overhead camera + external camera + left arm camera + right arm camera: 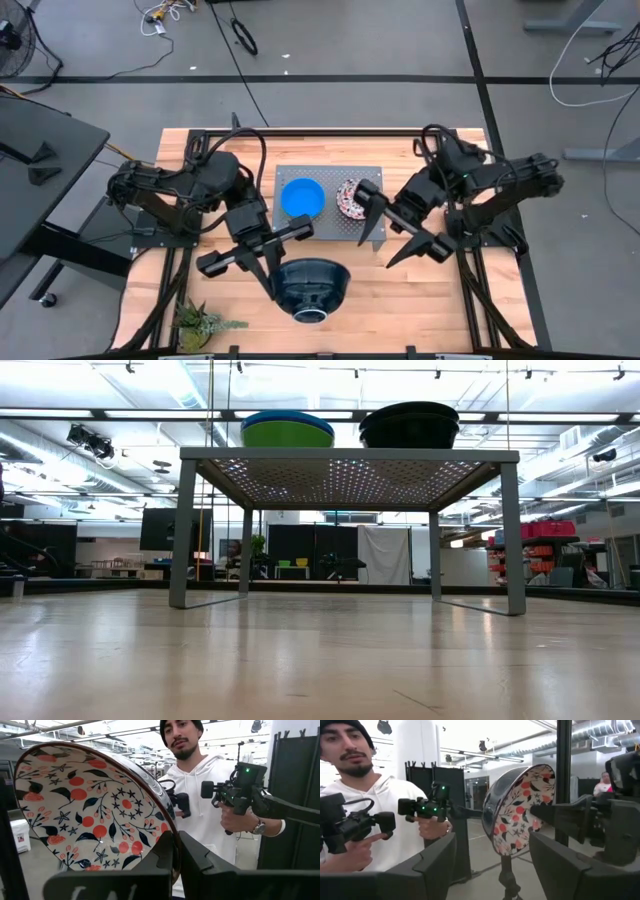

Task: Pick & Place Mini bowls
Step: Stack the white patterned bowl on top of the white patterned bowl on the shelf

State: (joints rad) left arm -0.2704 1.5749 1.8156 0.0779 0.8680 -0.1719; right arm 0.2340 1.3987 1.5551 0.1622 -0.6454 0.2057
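My left gripper [272,278] is over the table's near middle, shut on a mini bowl [311,286], dark outside and white with red-and-dark flowers inside [90,810]. That bowl also shows in the right wrist view [517,812]. My right gripper [380,250] hangs open beside the tray's right end, with nothing between its fingers [492,870]. On the grey perforated tray [330,228] a bright blue bowl [302,197] sits nested in a green one [286,436]. Beside them stands a floral bowl [349,198], dark outside [408,424]. My left gripper pinches the floral bowl by its rim [173,837], one finger inside the bowl and one outside. The fingers come from the far side, about level. The bowl is lifted clear and tipped on edge, its foot ring [312,314] toward the near edge and its patterned inside toward the gripper.
The tray stands on legs [183,530] above the wood. A small spiky green plant [203,322] sits at the near left corner. A person [210,795] in a white hoodie stands beyond the table holding hand-held devices. A black frame runs along the table's edges.
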